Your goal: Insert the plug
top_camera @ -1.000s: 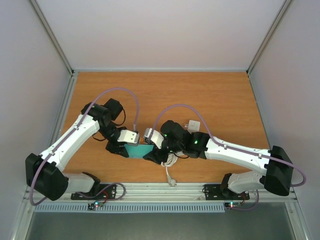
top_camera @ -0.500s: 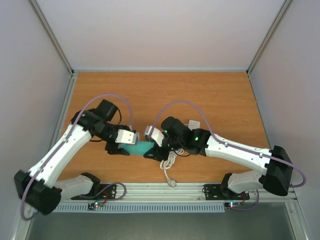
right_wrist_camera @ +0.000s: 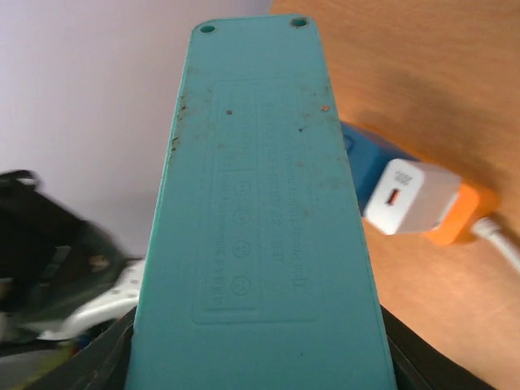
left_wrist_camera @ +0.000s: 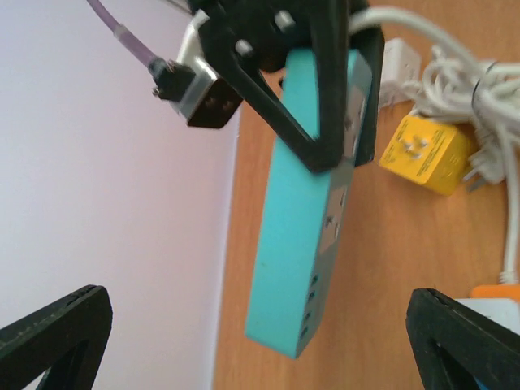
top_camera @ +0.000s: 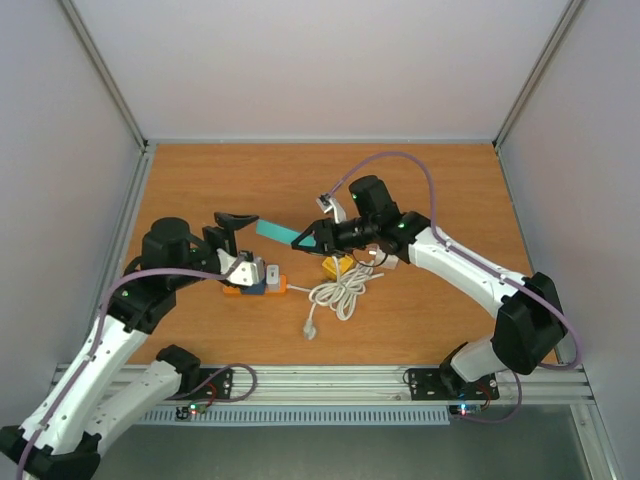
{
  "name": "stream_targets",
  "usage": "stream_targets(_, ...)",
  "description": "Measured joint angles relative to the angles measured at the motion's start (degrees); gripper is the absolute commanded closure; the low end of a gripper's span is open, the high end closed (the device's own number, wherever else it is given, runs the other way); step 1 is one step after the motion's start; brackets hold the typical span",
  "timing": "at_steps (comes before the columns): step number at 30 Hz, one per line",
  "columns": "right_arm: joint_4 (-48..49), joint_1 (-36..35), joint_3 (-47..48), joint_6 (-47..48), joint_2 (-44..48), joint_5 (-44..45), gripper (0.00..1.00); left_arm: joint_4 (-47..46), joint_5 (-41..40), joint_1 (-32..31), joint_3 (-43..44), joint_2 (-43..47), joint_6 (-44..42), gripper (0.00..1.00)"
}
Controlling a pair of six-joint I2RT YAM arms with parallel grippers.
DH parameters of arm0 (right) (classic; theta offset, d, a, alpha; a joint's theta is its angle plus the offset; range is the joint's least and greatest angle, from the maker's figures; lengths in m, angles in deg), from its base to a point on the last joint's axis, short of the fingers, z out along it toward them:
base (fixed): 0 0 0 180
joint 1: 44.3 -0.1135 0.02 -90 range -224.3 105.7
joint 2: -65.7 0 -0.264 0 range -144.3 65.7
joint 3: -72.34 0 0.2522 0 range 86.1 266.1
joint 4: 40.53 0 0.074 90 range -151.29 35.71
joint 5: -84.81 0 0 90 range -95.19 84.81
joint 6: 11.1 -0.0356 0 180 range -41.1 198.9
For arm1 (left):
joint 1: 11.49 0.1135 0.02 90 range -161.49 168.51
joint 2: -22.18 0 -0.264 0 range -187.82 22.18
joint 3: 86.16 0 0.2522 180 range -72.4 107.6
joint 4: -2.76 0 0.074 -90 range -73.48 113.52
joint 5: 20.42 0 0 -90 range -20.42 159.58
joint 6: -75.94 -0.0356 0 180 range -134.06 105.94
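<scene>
**A:** Top external view, item one: teal power strip (top_camera: 276, 232). It is carried clear of the table (top_camera: 440, 190), with one end clamped between the fingers of the right gripper (top_camera: 310, 238) and the free end pointing toward the left arm.

**B:** Item two, the left gripper (top_camera: 236, 226)?

**A:** Jaws spread wide, holding nothing. In its wrist view both fingertips sit at the bottom corners, and the strip hangs beyond them, untouched.

**B:** And the plug?

**A:** In neither gripper. The white cable (top_camera: 343, 290) lies coiled on the table, just beside a yellow adapter (top_camera: 337, 266). I cannot tell for certain which end bears the plug. Also listed: an orange, blue and white adapter cluster (top_camera: 256, 284), near the left wrist.

**B:** Handling note for the step in hand?

**A:** A judgement only. The strip wants bracing with its socket face presented, since the right wrist view shows only its labelled underside. The empty left gripper is the likely one to fetch the plug. It should grip the plug by the body with the prongs free, then square them to a socket before pressing. The right gripper should steady the strip against that push.
</scene>
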Motion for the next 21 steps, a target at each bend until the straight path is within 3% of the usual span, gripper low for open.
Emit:
stream_targets(8,9.44,1.51,0.11,-18.69,-0.02,-8.96,0.99,-19.58,-7.67,0.0,-11.76,-2.27,-8.92,0.0)
stream_targets(14,15.89,1.51,-0.26,-26.08,-0.02,-10.64,0.99,-32.15,-11.06,-0.09,-17.59,-2.34,-14.62,0.02)
stream_targets(21,21.05,1.51,-0.98,-32.37,-1.84,-12.24,0.99,-61.07,-13.6,-0.28,-33.18,-2.43,-22.77,0.11)
